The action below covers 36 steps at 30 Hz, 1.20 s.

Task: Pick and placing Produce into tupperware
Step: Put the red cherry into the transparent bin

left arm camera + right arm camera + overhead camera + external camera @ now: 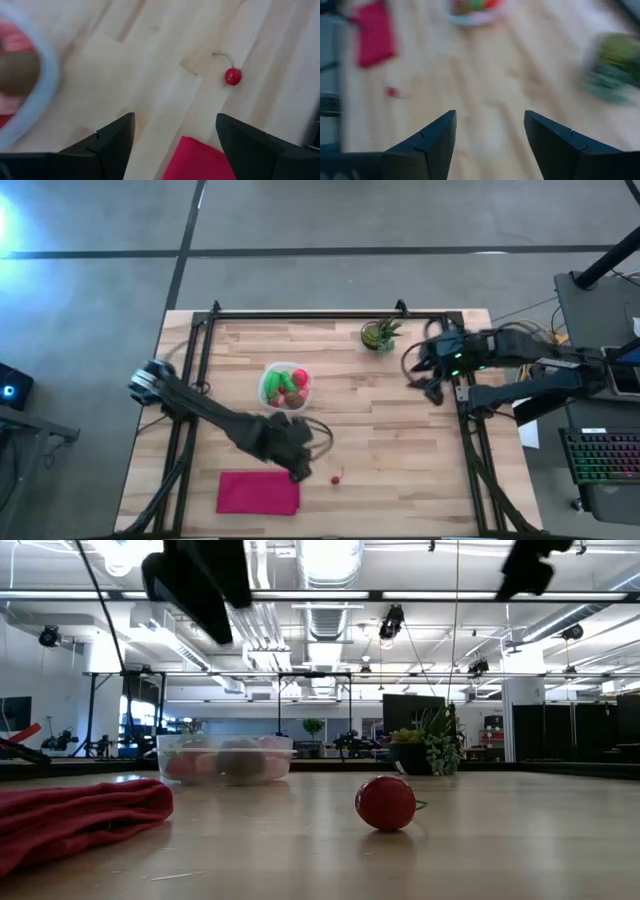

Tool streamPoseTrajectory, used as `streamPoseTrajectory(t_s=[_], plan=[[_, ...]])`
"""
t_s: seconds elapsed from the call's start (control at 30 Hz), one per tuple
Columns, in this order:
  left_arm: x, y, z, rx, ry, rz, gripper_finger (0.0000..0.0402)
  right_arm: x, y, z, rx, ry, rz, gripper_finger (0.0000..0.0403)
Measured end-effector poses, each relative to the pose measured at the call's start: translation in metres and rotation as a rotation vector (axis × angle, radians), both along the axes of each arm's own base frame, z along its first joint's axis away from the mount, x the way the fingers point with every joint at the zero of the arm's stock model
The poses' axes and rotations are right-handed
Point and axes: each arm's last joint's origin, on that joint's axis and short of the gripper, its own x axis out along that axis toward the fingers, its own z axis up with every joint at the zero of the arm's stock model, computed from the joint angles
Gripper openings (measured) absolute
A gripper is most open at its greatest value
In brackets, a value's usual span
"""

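**Last berry left out on the table, left pincer hanging beside it with nothing in its grip**

Left gripper (298, 458) is hovering above the pale wooden plank table (400, 450), fingers (116, 137) spread wide, bare wood showing between them. The small round red berry with a thin stalk (336, 478) is lying loose just ahead of the fingertips and off to one side, not between them. The flat magenta rectangular cloth (258, 492) is lying right beside the pincer; one corner is poking in under the fingers in the wrist view.

The clear rounded-square plastic tupperware (268, 370) is sitting just behind the pincer, toward the far edge. Green oblong pieces, pink-red pieces and a brown lump are already crowding inside it.

Right gripper (422, 370) is moving fast at the right of the table, on its way in to the berry, fingers parted and holding nothing, with the spiky green potted plant (380, 334) close by.

Step in hand, as I judge it: lining up on the final berry; most of the task is looking done. Next move is calling for drawing the left gripper back to the left and bringing the right one in until the berry sits centred between the fingers, then lowering nearly to the wood and closing gently. The berry is small and round, so it is likely rolling off if nudged
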Motion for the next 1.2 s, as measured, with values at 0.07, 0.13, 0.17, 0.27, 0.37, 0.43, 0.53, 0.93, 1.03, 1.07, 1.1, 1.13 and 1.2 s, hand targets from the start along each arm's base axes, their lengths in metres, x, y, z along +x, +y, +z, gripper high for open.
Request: streamPoseTrajectory(t_s=[0.07,0.13,0.17,0.27,0.37,0.43,0.53,0.93,1.03,1.07,1.1,1.13,1.2], plan=[[-0.020,0.011,0.016,-0.019,-0.040,0.009,0.0253,0.021,0.008,-0.012,0.061,-0.048,0.079,0.0226],[-0.041,0.021,0.028,-0.047,-0.078,0.034,0.0241,0.037,0.018,-0.024,0.107,-0.051,0.151,0.0226],[-0.052,0.026,0.033,-0.063,-0.102,0.047,0.0235,0.044,0.025,-0.029,0.121,-0.047,0.178,0.0226],[-0.082,0.034,0.045,-0.112,-0.203,0.051,0.0222,0.060,0.049,-0.043,0.163,-0.002,0.217,0.0226],[-0.113,0.041,0.053,-0.129,-0.272,0.006,0.0215,0.075,0.078,-0.054,0.169,0.045,0.223,0.0226],[-0.130,0.046,0.053,-0.119,-0.302,-0.025,0.0214,0.087,0.097,-0.055,0.130,0.044,0.210,0.0226],[-0.151,0.057,0.054,-0.091,-0.350,-0.060,0.0214,0.107,0.122,-0.060,0.037,0.060,0.168,0.0226],[-0.197,0.085,0.049,-0.084,-0.460,-0.104,0.0214,0.176,0.187,-0.105,-0.015,0.204,0.170,0.0226],[-0.200,0.087,0.048,-0.085,-0.469,-0.102,0.0214,0.181,0.190,-0.115,-0.037,0.221,0.176,0.0226],[-0.201,0.087,0.047,-0.084,-0.468,-0.103,0.0214,0.182,0.191,-0.119,-0.040,0.227,0.176,0.0226],[-0.201,0.087,0.046,-0.082,-0.465,-0.103,0.0214,0.184,0.192,-0.124,-0.041,0.230,0.177,0.0226],[-0.201,0.087,0.045,-0.080,-0.462,-0.103,0.0214,0.185,0.193,-0.130,-0.044,0.238,0.177,0.0226],[-0.201,0.087,0.043,-0.076,-0.456,-0.103,0.0214,0.186,0.196,-0.141,-0.046,0.252,0.185,0.0226]])
